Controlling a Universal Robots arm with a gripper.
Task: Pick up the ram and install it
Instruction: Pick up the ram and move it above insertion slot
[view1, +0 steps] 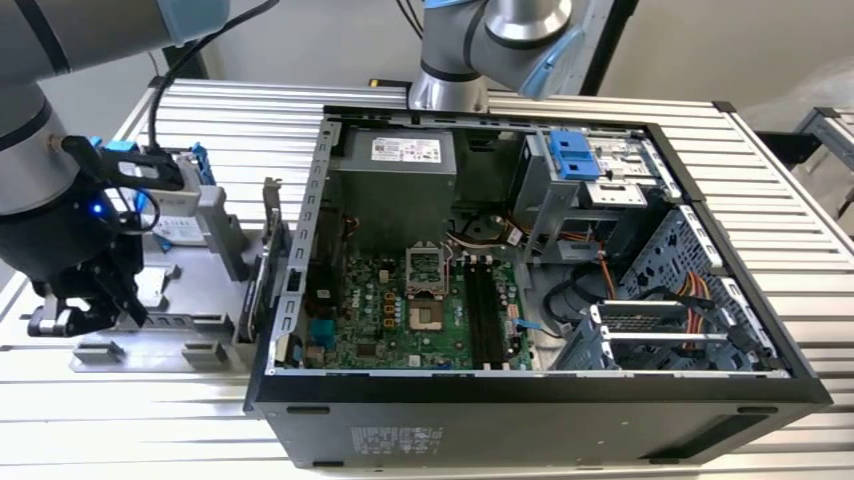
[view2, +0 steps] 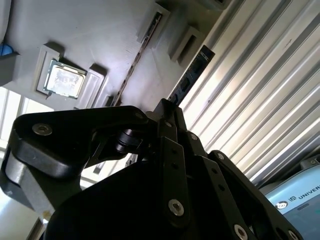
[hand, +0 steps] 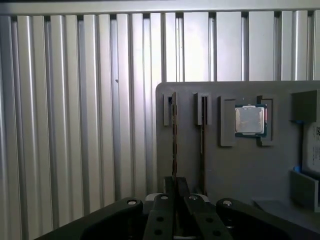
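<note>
1. The exterior view looks steeply down on the open computer case (view1: 534, 410) and bench (view1: 787, 200).
2. Both wrist views peer closely past the gripper (hand: 175, 182) (view2: 167, 107) at the same ram (hand: 174, 140) (view2: 192, 72) and grey tray (hand: 225, 170) (view2: 100, 30).

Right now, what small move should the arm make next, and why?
Probably a short straight lift. The gripper looks shut on the ram, which is already out of its slot, above the gray holder; moving sideways too low could bump it.

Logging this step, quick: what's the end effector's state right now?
End effector: closed on the memory stick, which is held above its empty slot on the grey tray.
</note>
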